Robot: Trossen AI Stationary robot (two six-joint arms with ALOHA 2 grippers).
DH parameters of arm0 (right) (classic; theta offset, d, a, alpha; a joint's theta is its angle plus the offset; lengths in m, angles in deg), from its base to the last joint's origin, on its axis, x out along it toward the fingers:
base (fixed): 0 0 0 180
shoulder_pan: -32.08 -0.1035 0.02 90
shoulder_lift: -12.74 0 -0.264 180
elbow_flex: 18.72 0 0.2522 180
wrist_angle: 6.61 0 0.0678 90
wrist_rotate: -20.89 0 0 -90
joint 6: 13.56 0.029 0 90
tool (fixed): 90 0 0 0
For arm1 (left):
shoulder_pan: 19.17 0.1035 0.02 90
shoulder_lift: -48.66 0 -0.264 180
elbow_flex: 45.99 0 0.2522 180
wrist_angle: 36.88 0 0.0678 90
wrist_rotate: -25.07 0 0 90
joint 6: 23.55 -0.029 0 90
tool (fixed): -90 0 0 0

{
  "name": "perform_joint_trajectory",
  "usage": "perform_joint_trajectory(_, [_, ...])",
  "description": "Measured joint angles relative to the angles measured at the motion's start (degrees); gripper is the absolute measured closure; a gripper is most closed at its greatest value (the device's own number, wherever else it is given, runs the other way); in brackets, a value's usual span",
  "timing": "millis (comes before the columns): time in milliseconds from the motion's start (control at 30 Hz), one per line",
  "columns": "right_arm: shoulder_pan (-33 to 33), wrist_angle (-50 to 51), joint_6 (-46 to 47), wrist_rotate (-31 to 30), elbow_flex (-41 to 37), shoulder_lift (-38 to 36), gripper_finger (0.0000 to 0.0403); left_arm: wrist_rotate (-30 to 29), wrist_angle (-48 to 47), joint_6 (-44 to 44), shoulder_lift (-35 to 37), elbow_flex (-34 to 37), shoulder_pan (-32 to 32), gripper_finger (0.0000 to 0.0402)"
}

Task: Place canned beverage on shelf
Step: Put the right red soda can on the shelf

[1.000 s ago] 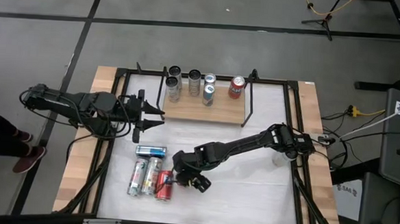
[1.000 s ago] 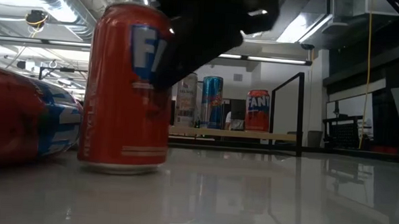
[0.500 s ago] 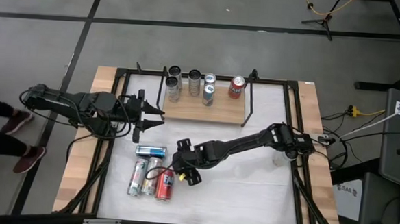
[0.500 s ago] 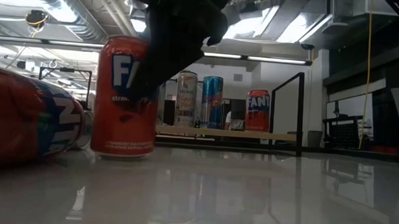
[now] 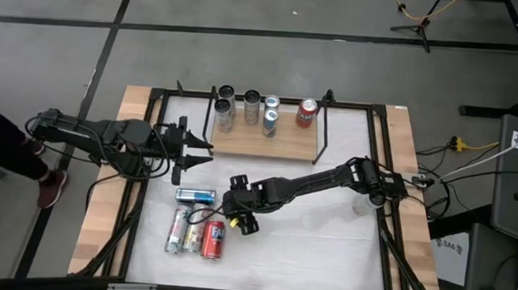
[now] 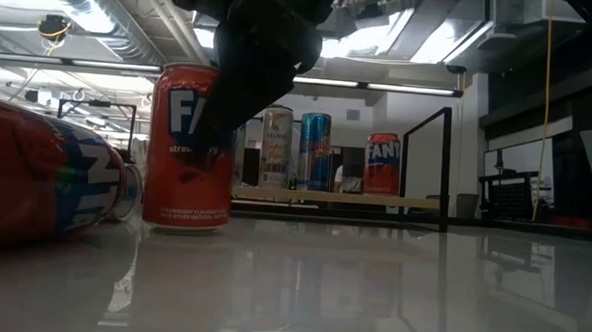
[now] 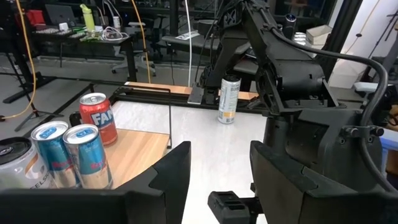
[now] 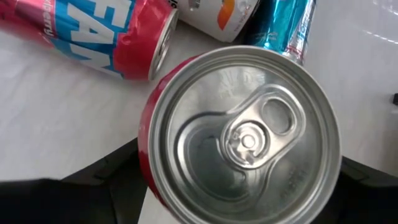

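from above, the right gripper (image 5: 237,217) hangs over an upright red aluminium can (image 5: 236,213) beside a huddle of cans lying flat (image 5: 192,229), while the small light-wood shelf with black rod uprights (image 5: 281,144) waits well apart, already carrying cans; the left gripper (image 5: 197,147) idles near the shelf's end, part open, holding nothing; at table height the can stands, fingers alongside; the right wrist shows its lid framed between wide fingers (image 8: 99,186), whether pressing i cannot tell.

Strip lights (image 6: 409,88) are glowing along the ceiling, grey floor (image 5: 272,61) is spreading around the table, and desks (image 7: 74,38) are standing beyond the fingers.
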Motion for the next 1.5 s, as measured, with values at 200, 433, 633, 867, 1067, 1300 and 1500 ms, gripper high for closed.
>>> perform_joint_trajectory(200, [0.0,0.03,0.0,-0.04,0.0,0.0,0.0086,0.0,-0.12,0.01,-0.01,-0.01,0.0,0.0243])
perform_joint_trajectory(433, [0.0,0.07,0.0,0.03,0.0,0.0,0.0086,0.0,-0.1,-0.01,-0.01,-0.02,0.02,0.0243])
perform_joint_trajectory(633, [0.0,0.03,-0.05,1.64,0.0,0.0,0.0086,0.0,-0.1,0.01,-0.01,-0.02,0.0,0.0243])
perform_joint_trajectory(867, [0.0,0.0,-0.18,1.6,-0.02,0.01,0.0086,0.0,-0.08,-0.01,-0.01,-0.02,0.02,0.0243])
perform_joint_trajectory(1067, [-0.02,0.0,-0.2,1.6,-0.02,0.0,0.0086,0.0,-0.08,-0.01,-0.01,-0.02,0.0,0.0243])
perform_joint_trajectory(1300, [-0.07,-0.16,0.44,-0.53,-0.07,0.02,0.0086,0.0,-0.08,-0.01,-0.01,-0.02,0.02,0.0243])
perform_joint_trajectory(1500, [-0.04,-0.24,-0.85,-2.27,-0.09,0.02,0.0086,0.0,-0.08,0.0,-0.01,-0.02,0.0,0.0243])
